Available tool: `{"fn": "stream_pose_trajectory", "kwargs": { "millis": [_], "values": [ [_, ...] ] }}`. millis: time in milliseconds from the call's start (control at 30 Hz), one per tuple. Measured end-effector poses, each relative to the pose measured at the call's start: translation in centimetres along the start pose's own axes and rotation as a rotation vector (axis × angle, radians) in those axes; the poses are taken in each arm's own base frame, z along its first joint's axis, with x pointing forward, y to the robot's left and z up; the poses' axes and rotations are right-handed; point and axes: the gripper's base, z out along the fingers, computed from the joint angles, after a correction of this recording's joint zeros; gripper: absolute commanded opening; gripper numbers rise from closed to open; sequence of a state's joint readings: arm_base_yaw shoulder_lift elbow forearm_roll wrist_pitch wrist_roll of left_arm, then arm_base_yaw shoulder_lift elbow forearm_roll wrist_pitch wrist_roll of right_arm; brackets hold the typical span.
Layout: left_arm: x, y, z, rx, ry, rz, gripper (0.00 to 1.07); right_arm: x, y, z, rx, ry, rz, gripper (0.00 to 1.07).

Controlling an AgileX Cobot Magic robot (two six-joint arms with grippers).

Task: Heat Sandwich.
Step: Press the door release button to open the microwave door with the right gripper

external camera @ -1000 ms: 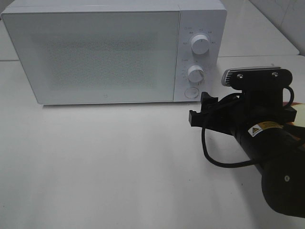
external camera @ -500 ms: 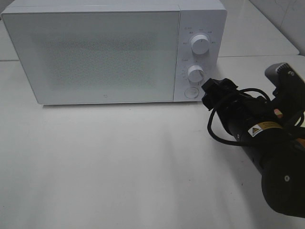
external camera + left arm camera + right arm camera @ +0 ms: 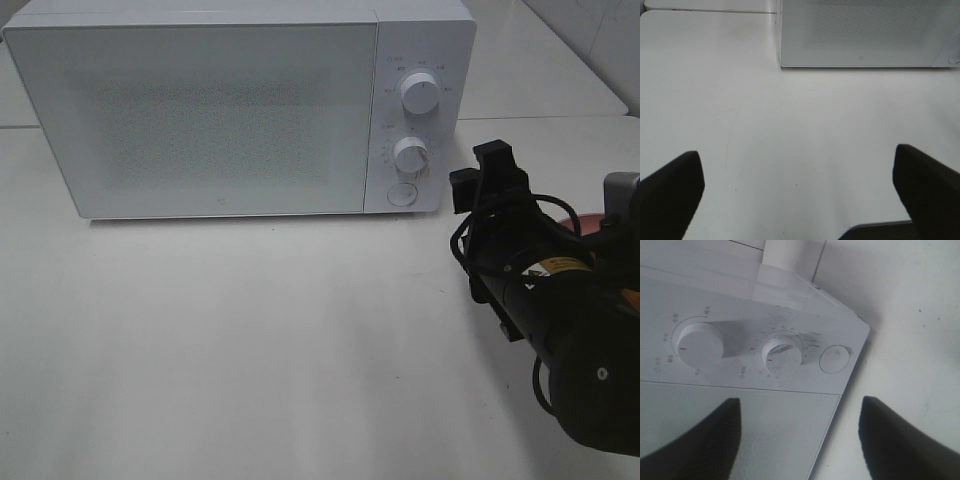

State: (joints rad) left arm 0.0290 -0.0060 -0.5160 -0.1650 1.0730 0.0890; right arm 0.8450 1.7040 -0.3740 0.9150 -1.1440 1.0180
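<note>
The sandwich is hidden from every view. The white microwave [image 3: 200,110] stands at the back of the table with its door closed. My right gripper [image 3: 484,176] is just right of the microwave's control panel, rolled on its side. In the right wrist view my right gripper [image 3: 800,440] is open with nothing between its dark fingers [image 3: 705,440], and it faces the two knobs [image 3: 783,351] and the round button [image 3: 835,359]. My left gripper [image 3: 800,195] is open over bare tabletop, well in front of the microwave [image 3: 865,30]. It does not show in the high view.
A thin reddish-pink sliver [image 3: 572,224], seemingly a plate rim, peeks out behind the right arm. The upper knob [image 3: 420,92], lower knob [image 3: 411,154] and door button [image 3: 401,193] sit on the microwave's right side. White table [image 3: 250,330] extends in front.
The right arm's wrist has rolled and its gripper has swung right, from beside the door button to right of the microwave. Its camera bracket has moved toward the frame's right edge. The left gripper is unchanged.
</note>
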Motion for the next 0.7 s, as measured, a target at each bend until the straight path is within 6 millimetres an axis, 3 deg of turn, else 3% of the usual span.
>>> {"fn": "stream_pose_trajectory", "kwargs": {
  "millis": [67,100,133,200,300,700],
  "values": [
    [0.0,0.0,0.0,0.0,0.0,0.0,0.97,0.1,-0.1,0.0,0.01,0.006,0.025,0.47],
    [0.0,0.0,0.0,0.0,0.0,0.0,0.97,0.1,-0.2,0.0,0.02,0.012,0.042,0.4],
    [0.0,0.0,0.0,0.0,0.0,0.0,0.97,0.2,-0.4,0.0,0.042,0.024,0.079,0.26],
    [0.0,0.0,0.0,0.0,0.0,0.0,0.97,0.3,-0.4,0.0,0.048,0.027,0.086,0.21],
    [0.0,0.0,0.0,0.0,0.0,0.0,0.97,0.4,-0.6,0.0,0.07,0.038,0.103,0.0],
    [0.0,0.0,0.0,0.0,0.0,0.0,0.97,0.6,-1.2,0.1,0.103,0.047,0.091,0.0]
  ]
}}
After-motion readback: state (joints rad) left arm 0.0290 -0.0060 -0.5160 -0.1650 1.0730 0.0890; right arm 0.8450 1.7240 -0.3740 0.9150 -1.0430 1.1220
